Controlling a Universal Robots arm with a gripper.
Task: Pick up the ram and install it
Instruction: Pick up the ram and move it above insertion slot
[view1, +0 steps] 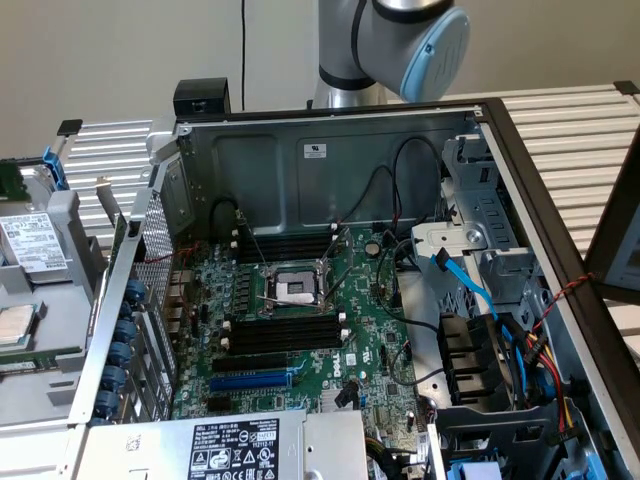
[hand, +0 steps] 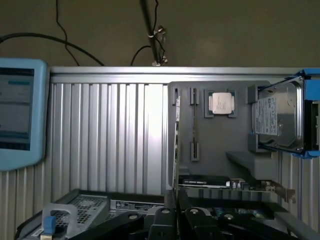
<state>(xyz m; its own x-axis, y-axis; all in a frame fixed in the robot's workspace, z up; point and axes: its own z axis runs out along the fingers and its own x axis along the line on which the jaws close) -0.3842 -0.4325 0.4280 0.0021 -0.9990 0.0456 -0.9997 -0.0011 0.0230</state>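
Long thin dark-green ram stick (hand: 176, 140) stands on edge at side of grey plastic parts tray (hand: 220, 145), near square silver processor chip (hand: 221, 103). Robot arm (view1: 400, 40) sits behind open grey metal computer case (view1: 280, 180). Dark end effector (hand: 176, 222) at ram, stick between its fingertips; open or closed: cannot tell.

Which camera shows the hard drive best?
The wrist view: the hard drive sits in its blue bracket, label facing the camera. The exterior view has it at its left edge, partly cut off.
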